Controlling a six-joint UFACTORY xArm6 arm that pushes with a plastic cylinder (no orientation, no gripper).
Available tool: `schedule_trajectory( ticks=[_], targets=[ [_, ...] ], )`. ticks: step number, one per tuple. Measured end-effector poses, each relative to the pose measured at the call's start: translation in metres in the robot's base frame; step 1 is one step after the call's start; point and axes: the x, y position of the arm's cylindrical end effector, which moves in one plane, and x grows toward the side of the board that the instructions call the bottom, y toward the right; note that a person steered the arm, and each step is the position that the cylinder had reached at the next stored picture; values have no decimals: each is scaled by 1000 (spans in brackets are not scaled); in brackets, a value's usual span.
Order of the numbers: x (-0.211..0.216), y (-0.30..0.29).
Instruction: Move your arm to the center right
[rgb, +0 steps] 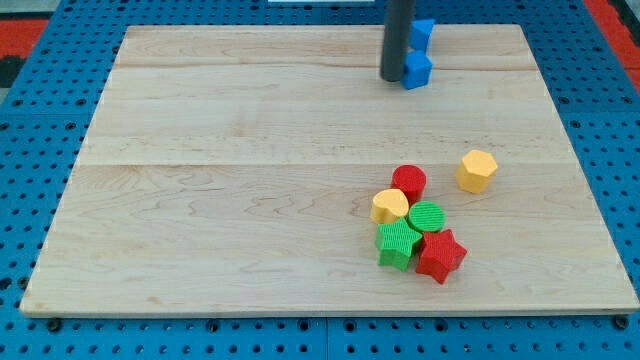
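My dark rod comes down from the view's top, and my tip (392, 78) rests on the wooden board (220, 190) near its top edge, right of centre. A blue cube (417, 69) touches the rod on its right side. A second blue block (423, 32) sits just above it, partly hidden by the rod. Far below, in the lower right, lies a cluster: a red cylinder (408, 182), a yellow heart-shaped block (390, 206), a green cylinder (427, 217), a green star (399, 243) and a red star (440, 256). A yellow hexagonal block (477, 170) stands alone to the cluster's upper right.
The board lies on a blue perforated surface (40, 150) that surrounds it on all sides. A red area (612, 15) shows at the view's top right corner.
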Motion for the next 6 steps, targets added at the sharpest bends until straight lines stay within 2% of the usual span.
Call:
schedule_trajectory(
  ticks=[1,2,3,4,5,6],
  targets=[
    [6,10],
    [42,20],
    [63,95],
    [120,125],
    [192,115],
    [212,74]
  ],
)
